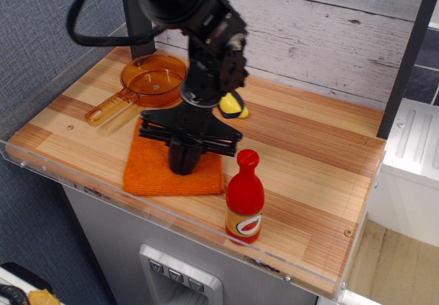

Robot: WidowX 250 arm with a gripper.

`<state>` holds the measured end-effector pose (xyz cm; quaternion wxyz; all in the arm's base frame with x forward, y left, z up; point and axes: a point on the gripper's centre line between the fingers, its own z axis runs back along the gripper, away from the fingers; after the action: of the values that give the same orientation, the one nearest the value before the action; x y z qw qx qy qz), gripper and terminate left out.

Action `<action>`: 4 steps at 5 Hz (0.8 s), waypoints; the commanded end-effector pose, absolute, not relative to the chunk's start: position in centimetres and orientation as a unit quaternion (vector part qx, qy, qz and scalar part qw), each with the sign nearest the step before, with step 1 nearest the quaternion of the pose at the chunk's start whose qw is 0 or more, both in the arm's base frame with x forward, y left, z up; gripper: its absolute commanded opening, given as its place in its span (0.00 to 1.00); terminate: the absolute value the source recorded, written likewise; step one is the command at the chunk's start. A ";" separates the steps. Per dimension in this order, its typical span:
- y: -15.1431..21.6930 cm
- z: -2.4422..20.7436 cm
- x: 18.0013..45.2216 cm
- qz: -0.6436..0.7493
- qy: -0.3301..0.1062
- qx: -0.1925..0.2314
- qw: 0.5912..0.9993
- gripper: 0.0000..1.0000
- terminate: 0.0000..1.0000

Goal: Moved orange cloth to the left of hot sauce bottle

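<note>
The orange cloth [152, 175] lies flat on the wooden counter, just left of the hot sauce bottle [245, 199], which stands upright near the front edge with a red cap and orange-and-white label. My black gripper [182, 164] points straight down with its fingers pressed together onto the middle of the cloth. The cloth's right edge stops a little short of the bottle. The fingertips are dark and partly hidden by the gripper body.
A translucent orange pan [152, 80] with a handle sits at the back left. A yellow banana-like object [233, 105] lies behind the arm. The counter's front edge [171, 226] runs close to the cloth and bottle.
</note>
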<state>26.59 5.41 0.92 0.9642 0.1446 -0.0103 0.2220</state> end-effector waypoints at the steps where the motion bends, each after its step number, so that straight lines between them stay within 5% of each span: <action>1: 6.4 1.7 25.5 0.231 -0.014 0.156 0.960 0.00 0.00; 4: 6.9 3.6 25.8 0.239 -0.042 0.153 0.958 0.00 0.00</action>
<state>25.41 7.02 1.97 0.9603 0.1533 -0.0143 0.2324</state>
